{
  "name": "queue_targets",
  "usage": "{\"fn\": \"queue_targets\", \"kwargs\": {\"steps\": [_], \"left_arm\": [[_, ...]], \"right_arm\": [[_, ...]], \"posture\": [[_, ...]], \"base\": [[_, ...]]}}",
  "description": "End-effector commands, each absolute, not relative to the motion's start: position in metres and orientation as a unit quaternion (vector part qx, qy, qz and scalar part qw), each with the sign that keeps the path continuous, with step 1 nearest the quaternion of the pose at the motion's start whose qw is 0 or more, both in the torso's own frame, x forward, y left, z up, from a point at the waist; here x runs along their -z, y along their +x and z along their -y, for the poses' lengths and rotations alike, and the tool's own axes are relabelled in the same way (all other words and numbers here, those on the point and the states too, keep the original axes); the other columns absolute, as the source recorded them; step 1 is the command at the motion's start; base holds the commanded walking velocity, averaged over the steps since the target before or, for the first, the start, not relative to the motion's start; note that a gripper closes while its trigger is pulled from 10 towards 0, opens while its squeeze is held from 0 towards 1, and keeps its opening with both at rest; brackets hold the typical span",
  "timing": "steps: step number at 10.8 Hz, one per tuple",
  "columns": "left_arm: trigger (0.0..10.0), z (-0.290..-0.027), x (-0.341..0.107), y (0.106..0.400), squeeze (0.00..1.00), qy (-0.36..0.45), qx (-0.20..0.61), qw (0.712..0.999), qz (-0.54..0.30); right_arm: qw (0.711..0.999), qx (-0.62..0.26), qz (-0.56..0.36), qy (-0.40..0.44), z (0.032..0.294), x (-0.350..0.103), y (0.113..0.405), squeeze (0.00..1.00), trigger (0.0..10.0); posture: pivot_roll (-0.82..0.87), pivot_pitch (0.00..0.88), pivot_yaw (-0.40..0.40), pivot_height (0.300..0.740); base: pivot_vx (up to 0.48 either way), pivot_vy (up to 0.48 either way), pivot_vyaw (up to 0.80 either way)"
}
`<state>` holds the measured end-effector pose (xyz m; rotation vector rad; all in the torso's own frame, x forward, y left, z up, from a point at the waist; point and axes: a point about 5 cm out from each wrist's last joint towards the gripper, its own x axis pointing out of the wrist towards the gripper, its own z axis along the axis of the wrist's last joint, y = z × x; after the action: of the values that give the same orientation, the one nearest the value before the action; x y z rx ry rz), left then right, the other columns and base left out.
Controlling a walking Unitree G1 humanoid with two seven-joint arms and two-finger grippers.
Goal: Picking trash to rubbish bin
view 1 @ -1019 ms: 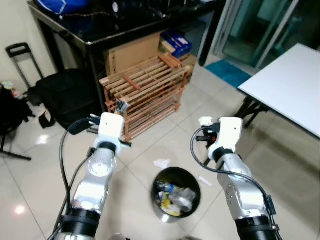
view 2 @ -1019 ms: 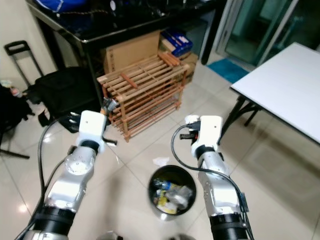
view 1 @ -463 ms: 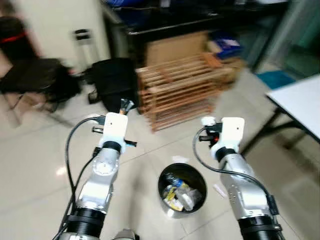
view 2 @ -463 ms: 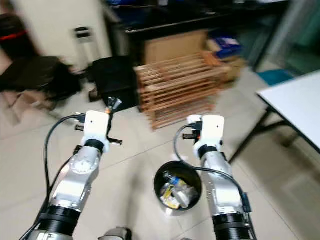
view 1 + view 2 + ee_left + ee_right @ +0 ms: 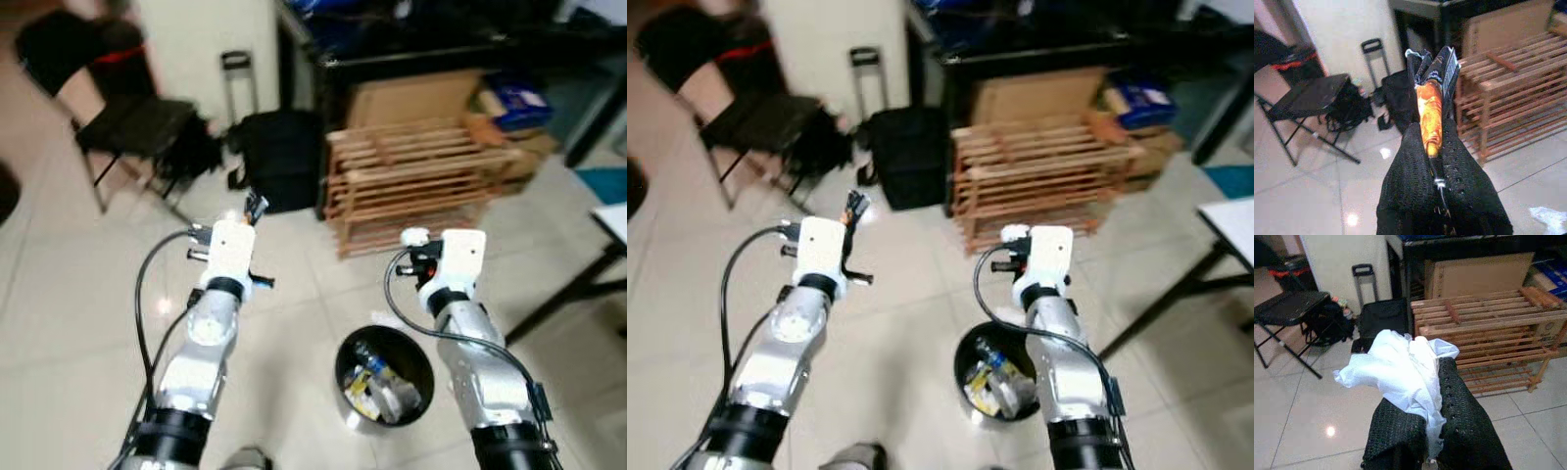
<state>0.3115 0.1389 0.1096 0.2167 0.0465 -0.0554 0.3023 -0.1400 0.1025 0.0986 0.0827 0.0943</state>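
Step in hand: carrying; both arms raised over the tiled floor with trash held, the rubbish bin [image 5: 384,375] low between them, nearer the right arm.
Left gripper [image 5: 1431,63]: jaws closed on an orange-and-black wrapper [image 5: 1429,115], flat and crinkled.
Right gripper [image 5: 1425,377]: jaws clamped on a white crumpled tissue [image 5: 1396,372], soft and loose.
Next move: likely each gripper must come over the bin's mouth before the jaws part.
Bin: black, round, already part-filled.

Both silver arms extend forward, raised. Left claw [image 5: 1432,98] and right claw [image 5: 1425,382] are clamped, each gripping an item.
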Motion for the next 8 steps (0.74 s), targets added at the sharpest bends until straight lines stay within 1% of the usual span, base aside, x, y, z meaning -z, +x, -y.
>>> {"fn": "queue_targets", "kwargs": {"steps": [1,4,8], "left_arm": [[10.0,-0.1401,-0.1112,0.3128,0.0,0.104,0.023,0.994,-0.023],[10.0,-0.1422,-0.1113,0.3133,0.0,0.101,0.016,0.994,-0.024],[10.0,-0.1377,-0.1122,0.3128,0.0,0.112,0.029,0.993,-0.017]], "right_arm": [[0.996,-0.047,-0.045,0.053,0.1399,-0.1022,0.3022,0.0,10.0],[0.996,-0.049,-0.049,0.052,0.1397,-0.1014,0.3024,0.0,10.0],[0.996,-0.051,-0.052,0.051,0.1393,-0.1006,0.3023,0.0,10.0]], "posture": [[-0.02,0.075,-0.038,0.74],[-0.02,0.075,-0.039,0.74],[-0.02,0.075,-0.039,0.74]], "base": [[0.0,0.0,0.0],[0.346,0.0,0.0],[0.0,0.0,0.0]]}}
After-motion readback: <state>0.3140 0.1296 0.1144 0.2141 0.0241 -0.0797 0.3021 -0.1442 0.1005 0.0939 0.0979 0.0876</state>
